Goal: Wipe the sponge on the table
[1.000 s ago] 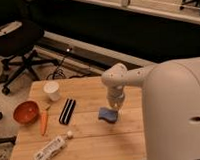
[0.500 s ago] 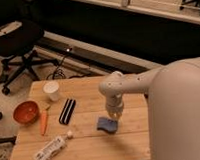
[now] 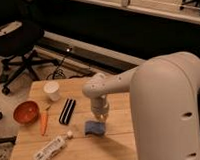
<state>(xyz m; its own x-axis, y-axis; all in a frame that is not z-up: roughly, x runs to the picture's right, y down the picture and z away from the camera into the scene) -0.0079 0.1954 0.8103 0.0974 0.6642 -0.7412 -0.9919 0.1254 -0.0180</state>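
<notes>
The blue-grey sponge [image 3: 93, 128] lies flat on the light wooden table [image 3: 121, 141], a little right of its middle and toward the front edge. My gripper [image 3: 99, 118] points straight down onto the sponge's far right part and is shut on it. The white arm reaches in from the right, and its bulky shell hides the table's right side. The fingertips are visible below the wrist, at the sponge's far edge.
Left of the sponge lie a black ridged block [image 3: 68, 111], a carrot [image 3: 44, 122] and an orange bowl [image 3: 26, 112]. A white cup [image 3: 52, 90] stands at the back left. A white tube [image 3: 50, 150] lies at the front left. An office chair [image 3: 17, 43] stands behind the table.
The gripper has slid the sponge toward the table's front edge and then to the left. The other things on the table have stayed put.
</notes>
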